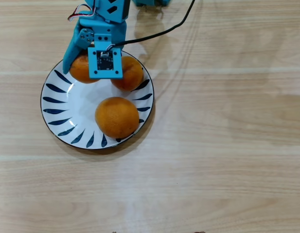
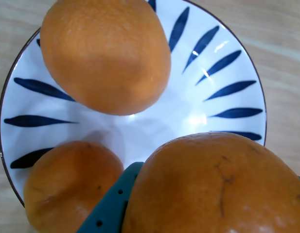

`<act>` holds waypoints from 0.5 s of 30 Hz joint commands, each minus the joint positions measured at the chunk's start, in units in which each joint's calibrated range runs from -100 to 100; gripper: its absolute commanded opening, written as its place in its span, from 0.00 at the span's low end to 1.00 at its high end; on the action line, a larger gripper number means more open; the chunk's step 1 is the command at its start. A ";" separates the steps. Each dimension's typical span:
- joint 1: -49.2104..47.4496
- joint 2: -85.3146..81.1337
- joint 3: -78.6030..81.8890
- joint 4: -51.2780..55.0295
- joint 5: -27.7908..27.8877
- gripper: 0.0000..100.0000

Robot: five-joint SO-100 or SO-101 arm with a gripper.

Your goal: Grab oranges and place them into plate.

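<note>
The white plate (image 1: 57,104) with dark blue rim strokes holds two oranges; it also shows in the wrist view (image 2: 208,102). The largest orange (image 1: 116,116) lies at the plate's front, free, and appears at the top of the wrist view (image 2: 106,53). A smaller orange (image 1: 130,74) lies at the back right, beside the gripper (image 2: 67,189). My teal gripper (image 1: 85,73) is shut on the third orange (image 1: 80,70) at the plate's back left, over the plate. In the wrist view this orange (image 2: 218,184) fills the space between the fingers (image 2: 108,213).
The plate sits on a light wooden table (image 1: 222,145). A black cable (image 1: 159,33) runs from the wrist camera board toward the back right. The arm's body is at the top edge.
</note>
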 commanded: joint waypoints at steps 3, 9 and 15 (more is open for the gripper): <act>-0.44 -3.83 -0.47 0.11 -0.08 0.43; -1.65 -4.00 -0.47 0.20 -0.18 0.41; -3.58 -6.62 1.43 0.11 2.96 0.14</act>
